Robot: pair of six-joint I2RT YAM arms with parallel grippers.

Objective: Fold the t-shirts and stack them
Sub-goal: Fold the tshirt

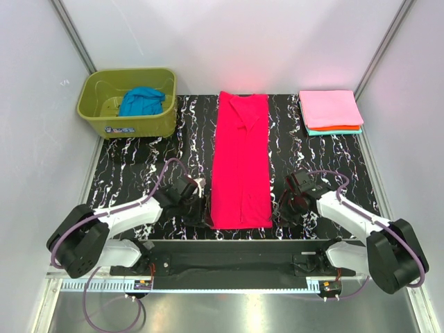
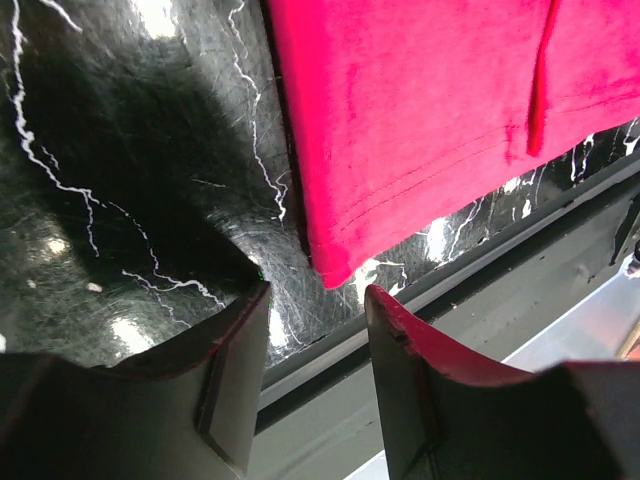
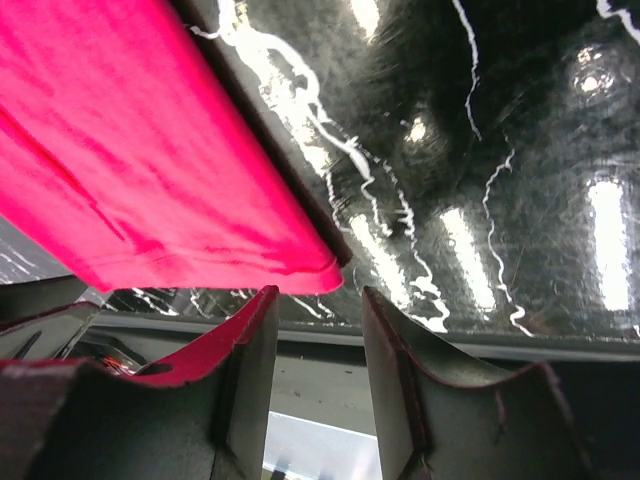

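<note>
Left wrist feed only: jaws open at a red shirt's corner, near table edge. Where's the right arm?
Observer: The right jaws stand open at the other near corner of the crimson-red cloth t-shirt.
Operator: Stack started?
Observer: Yes, at far right: a folded light pink cloth t-shirt on top, with the edges of an orange cloth t-shirt and a teal cloth t-shirt under it.
Operator: Any left to fold?
Observer: One blue cloth t-shirt, crumpled in the olive-green plastic tub at far left.
</note>
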